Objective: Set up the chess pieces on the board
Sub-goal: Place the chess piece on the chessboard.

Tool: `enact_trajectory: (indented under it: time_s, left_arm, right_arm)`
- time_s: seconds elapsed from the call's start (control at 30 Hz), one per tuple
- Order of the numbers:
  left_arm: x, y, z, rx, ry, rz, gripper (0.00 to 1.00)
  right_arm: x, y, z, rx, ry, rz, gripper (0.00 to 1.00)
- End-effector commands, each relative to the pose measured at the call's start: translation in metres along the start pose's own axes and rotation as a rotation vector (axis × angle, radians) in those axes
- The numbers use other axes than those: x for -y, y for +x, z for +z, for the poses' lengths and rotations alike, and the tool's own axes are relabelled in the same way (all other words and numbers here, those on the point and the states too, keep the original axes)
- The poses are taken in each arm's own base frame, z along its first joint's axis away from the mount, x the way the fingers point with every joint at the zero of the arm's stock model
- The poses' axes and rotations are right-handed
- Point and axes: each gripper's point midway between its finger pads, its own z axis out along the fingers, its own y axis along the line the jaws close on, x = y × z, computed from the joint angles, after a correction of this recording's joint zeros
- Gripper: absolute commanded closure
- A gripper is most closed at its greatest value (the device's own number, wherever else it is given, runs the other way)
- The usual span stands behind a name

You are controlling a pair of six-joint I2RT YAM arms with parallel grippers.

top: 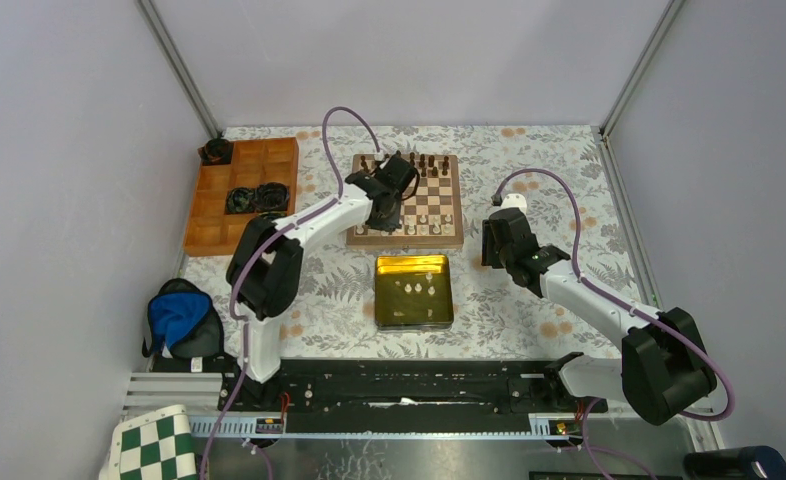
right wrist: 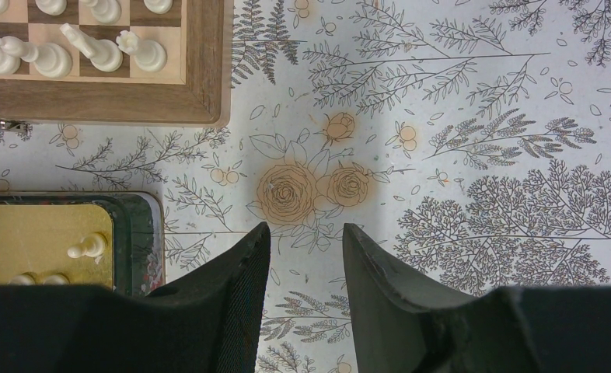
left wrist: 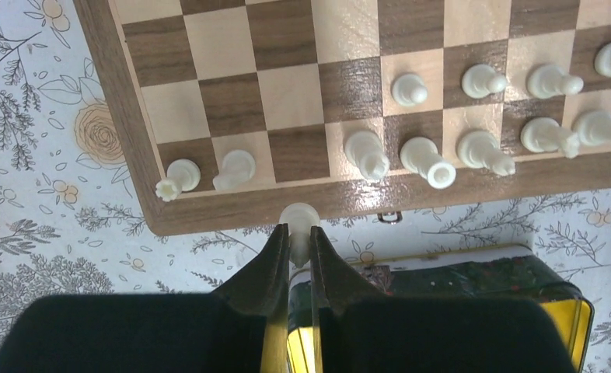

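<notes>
At far left, an orange wooden compartment tray (top: 214,225) held dark objects (top: 254,198) too small to identify, with a blue bag (top: 179,318) and a green-and-white checkered mat (top: 154,445) nearer the arms' bases. The left arm reached out to the wooden chessboard (top: 407,240), which lay at the far centre of the floral tablecloth (top: 529,160). The left gripper (left wrist: 298,233) hung over the board's near rim, towards its left corner. Its two fingers (left wrist: 267,268) were clamped on one cream-white chess piece (left wrist: 298,217), whose rounded top showed between their tips. Other cream-white pieces (left wrist: 427,159) stood on the board's two near rows: two in the near-left corner and the rest grouped to the right. Dark brown pieces (top: 424,165) lined the far side. Just near of the board, a gold-lined tin (top: 414,272) lay open with a few loose cream-white pieces (right wrist: 89,247) inside. To the right, the right gripper (right wrist: 306,233) hovered above the bare tablecloth, beside the tin and the board's near-right corner. Its fingers stood apart and gripped nothing.
</notes>
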Motion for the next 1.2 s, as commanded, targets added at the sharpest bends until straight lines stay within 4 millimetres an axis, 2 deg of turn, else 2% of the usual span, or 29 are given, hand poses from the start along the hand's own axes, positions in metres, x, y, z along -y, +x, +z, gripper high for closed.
enact_trajectory:
  time_s: [0.0,0.43,0.73,1.17]
  left_arm:
    - [0.005,-0.019,0.007,0.026,0.032,-0.048,1.00]
    - [0.001,-0.022,0.027,0.007,0.025,-0.067,1.00]
    - [-0.005,-0.025,0.033,0.007,0.029,-0.085,1.00]
    - [-0.003,-0.031,0.037,0.009,0.067,-0.102,1.00]
  right_arm:
    - [-0.002,-0.020,-0.001,0.059,-0.005,0.013,0.54]
    - [-0.001,-0.018,0.001,0.050,-0.001,0.006,0.54]
    - [0.000,-0.016,0.002,0.044,0.003,0.004,0.54]
    - [0.000,-0.015,0.003,0.039,0.004,0.003,0.54]
